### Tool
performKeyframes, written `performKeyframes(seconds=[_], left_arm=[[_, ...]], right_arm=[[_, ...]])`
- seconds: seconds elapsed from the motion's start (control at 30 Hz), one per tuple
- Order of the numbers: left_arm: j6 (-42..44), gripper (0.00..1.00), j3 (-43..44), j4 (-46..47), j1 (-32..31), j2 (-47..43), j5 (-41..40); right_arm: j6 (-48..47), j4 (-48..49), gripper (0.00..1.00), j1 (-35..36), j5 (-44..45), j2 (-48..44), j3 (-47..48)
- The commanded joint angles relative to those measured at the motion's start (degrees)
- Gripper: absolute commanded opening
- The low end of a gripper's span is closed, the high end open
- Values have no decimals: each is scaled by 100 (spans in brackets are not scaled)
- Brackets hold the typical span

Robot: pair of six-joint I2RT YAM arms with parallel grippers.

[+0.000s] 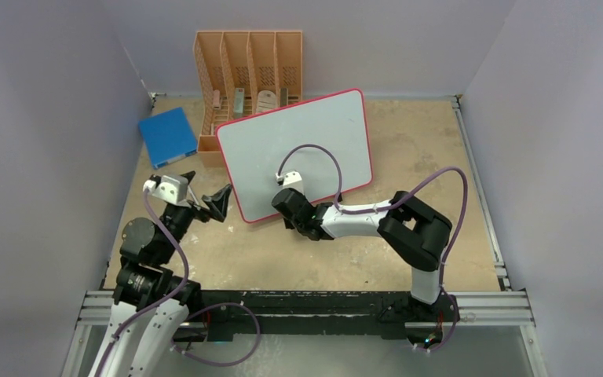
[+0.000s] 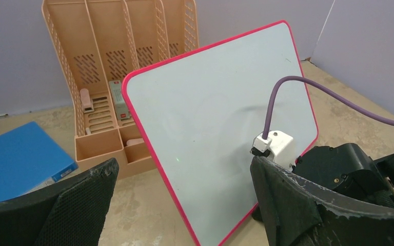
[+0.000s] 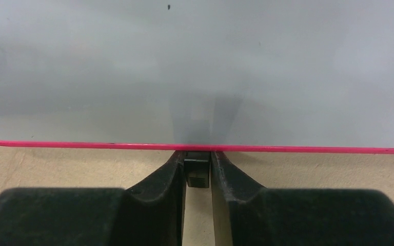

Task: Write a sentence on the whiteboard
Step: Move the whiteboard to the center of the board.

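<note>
- whiteboard (image 1: 314,133) stands mid-desk (image 1: 416,133), nearer the far edge. It is tipped back with its face toward the arms, probably so the writing surface is reachable from the near edge.
- Its face is blank: no sentence and no green lines (just a speck or two).
- right gripper (image 3: 197,163) is low at the board's bottom rim. Its jaws are nearly together, pinching a small black foot (image 3: 197,175) just under the pink edge.
- My read is that it is steadying or nudging the board by the foot, not writing. No marker shows in that gripper.
- left gripper (image 1: 204,191) is wide open and holds nothing. It sits just beside the board's near-left corner and touches nothing I can see. It looks parked to brace that side or to go and fetch a pen.
- Writing hasn't started, and a marker has to be in a gripper first.
- orange file organizer (image 1: 247,55) is at the far edge, left of centre, right behind the board's left side. Its tall slots hold a few things.
- The organizer's tall slots hold a small pink item (image 2: 85,100) and a grey box (image 2: 117,97). Another pale piece sits lower down, and I can't tell whether any of them is a marker.
- blue book (image 1: 167,135) lies flat toward the far-left corner, beside the organizer and apart from the board.
- Risk: the board may slide or tip if the foot is pulled.
</note>
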Motion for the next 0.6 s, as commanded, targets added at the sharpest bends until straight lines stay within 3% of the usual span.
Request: performKeyframes(seconds=[0.0, 0.57], left_arm=[[-48, 100, 154, 127, -23, 161, -50], [-559, 100, 658, -233, -14, 1227, -948]], right_arm=[[347, 296, 26, 115, -179, -340, 51], [20, 438, 81, 115, -210, -1843, -580]])
